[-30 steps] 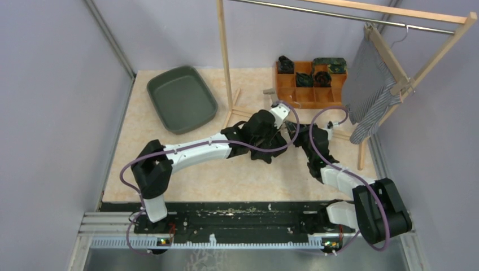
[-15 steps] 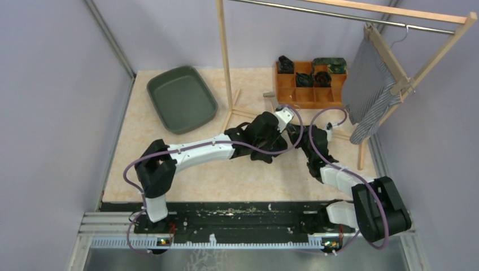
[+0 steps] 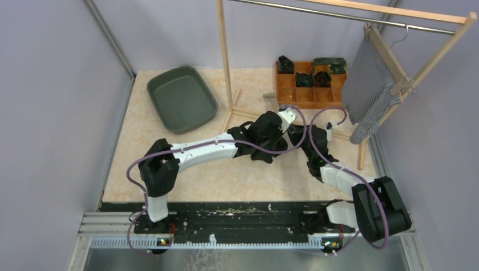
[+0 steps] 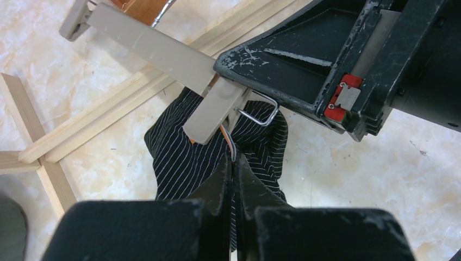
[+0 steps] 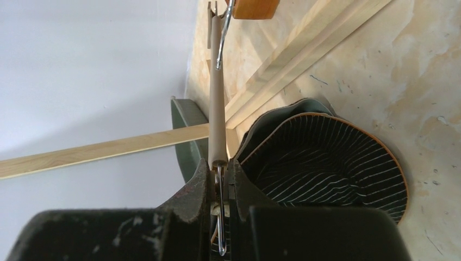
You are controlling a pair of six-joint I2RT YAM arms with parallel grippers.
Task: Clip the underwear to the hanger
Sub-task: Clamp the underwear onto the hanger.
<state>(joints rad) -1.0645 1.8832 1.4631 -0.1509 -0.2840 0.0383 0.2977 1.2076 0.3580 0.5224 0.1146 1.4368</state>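
Pinstriped cloth underwear (image 4: 179, 157), matt beige hanger (image 4: 147, 46), pale bare wood rack (image 4: 81, 129), smooth marbled tabletop (image 4: 353, 179)

Recorded a beige, marbled table (image 3: 214, 180) bearing a dark green tray (image 3: 182, 100) at its far left, an orange divided box (image 3: 308, 97) at far right with dark rolled cloths (image 3: 322, 78) in the rear compartments, and the pale wooden feet (image 3: 233, 110) of a clothes rack (image 3: 222, 51) planted between them.

back left on pale marbled table (image 3: 237, 180): dark green plastic tray (image 3: 182, 101) | back right: orange wooden divided box (image 3: 308, 97), folded cloths (image 3: 305, 79) in its rear cells | between them: post of light wooden clothes rack (image 3: 225, 62) | before box, mid-table: beige clip hanger (image 4: 152, 46), clip end over black pinstriped underwear (image 4: 179, 152) on table | far right: grey striped garment (image 3: 367, 84) hanging from rack
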